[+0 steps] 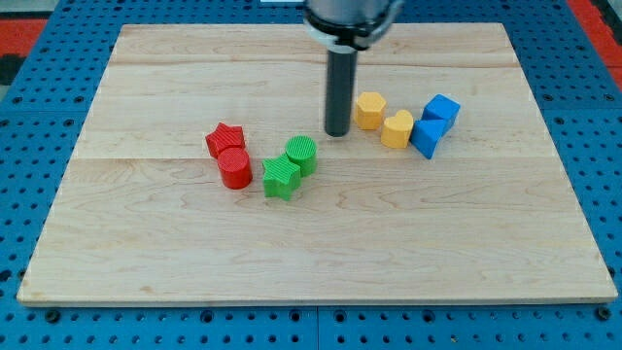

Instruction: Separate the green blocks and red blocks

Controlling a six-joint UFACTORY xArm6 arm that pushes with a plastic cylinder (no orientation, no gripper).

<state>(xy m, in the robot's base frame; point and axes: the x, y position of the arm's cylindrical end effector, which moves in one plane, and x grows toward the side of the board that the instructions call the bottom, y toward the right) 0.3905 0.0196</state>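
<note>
Nearest on the bench (146, 262): green star (280, 179) touching green cylinder (302, 154), with red cylinder (234, 168) just to the view's left, touching red star (224, 139). Farther back, my tip (337, 132) between green cylinder and yellow hexagon (369, 110); beyond, yellow heart (397, 128) and two blue blocks (434, 122). No claw fitted, nothing held, no containers; best to enter the narrow red–green gap and push one pair sideways.

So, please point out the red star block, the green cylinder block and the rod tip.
red star block (224, 138), camera view, top face.
green cylinder block (302, 151), camera view, top face.
my tip (337, 132), camera view, rod's lower end.
</note>
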